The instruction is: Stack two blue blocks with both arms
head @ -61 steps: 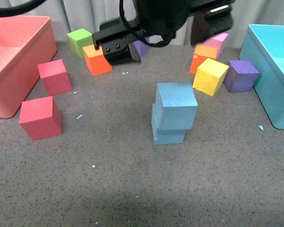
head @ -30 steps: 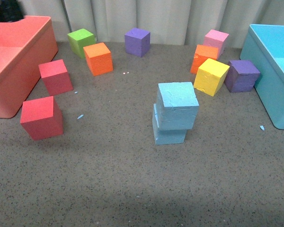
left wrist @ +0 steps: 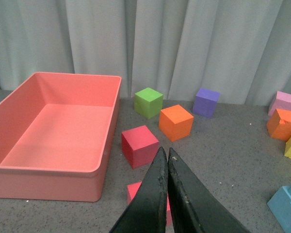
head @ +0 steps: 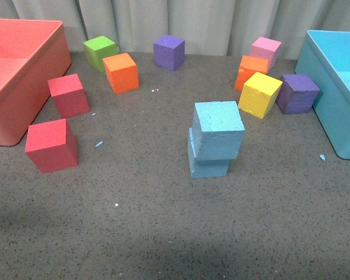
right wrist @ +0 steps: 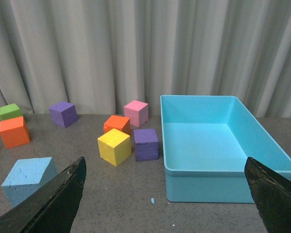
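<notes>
The two blue blocks stand stacked in the middle of the table. The upper block (head: pixel 218 129) sits on the lower block (head: pixel 209 166), shifted slightly right and turned a little. Neither arm shows in the front view. My left gripper (left wrist: pixel 166 151) is shut and empty, held above the table near the red cubes; a corner of a blue block (left wrist: pixel 287 206) shows far to one side of it. My right gripper (right wrist: pixel 165 162) is wide open and empty, and the upper blue block (right wrist: pixel 29 177) sits beside one of its fingers (right wrist: pixel 63 196).
A salmon-pink bin (head: pixel 44 44) stands at the left and a turquoise bin (head: pixel 324 87) at the right. Two red cubes (head: pixel 51 144) lie at the left. Green, orange and purple cubes (head: pixel 121 72) lie at the back. Orange, yellow, pink and purple cubes (head: pixel 259 94) lie at the back right.
The black arm that hung over the back of the table two seconds ago has withdrawn out of the front view. The blue stack has not moved.
</notes>
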### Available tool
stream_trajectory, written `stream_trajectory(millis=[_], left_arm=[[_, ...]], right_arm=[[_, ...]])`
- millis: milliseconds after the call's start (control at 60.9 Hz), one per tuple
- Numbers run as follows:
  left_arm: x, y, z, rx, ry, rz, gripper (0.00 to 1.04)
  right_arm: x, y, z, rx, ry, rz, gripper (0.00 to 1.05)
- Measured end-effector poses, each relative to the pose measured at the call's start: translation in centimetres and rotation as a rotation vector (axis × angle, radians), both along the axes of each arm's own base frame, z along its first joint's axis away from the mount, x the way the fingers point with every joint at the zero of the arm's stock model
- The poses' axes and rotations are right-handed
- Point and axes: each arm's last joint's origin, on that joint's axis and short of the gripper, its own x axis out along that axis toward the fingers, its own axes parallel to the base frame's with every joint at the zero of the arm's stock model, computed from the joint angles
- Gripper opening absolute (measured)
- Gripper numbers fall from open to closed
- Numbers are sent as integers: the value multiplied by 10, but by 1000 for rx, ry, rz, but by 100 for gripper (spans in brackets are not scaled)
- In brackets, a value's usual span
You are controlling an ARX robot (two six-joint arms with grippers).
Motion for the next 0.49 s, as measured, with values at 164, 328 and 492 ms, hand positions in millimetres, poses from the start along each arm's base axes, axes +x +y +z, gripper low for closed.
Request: stream_trajectory(millis=[164,328,492], left_arm=[[-11,7,0,-1,0,-5,4],[-21,16,4,-1,-13,4,4],[-29,16,8,-1,-24,3,4]], right_arm=[[0,0,0,0,0,0,95],[0,0,0,0,0,0,95],[0,0,0,0,0,0,95]])
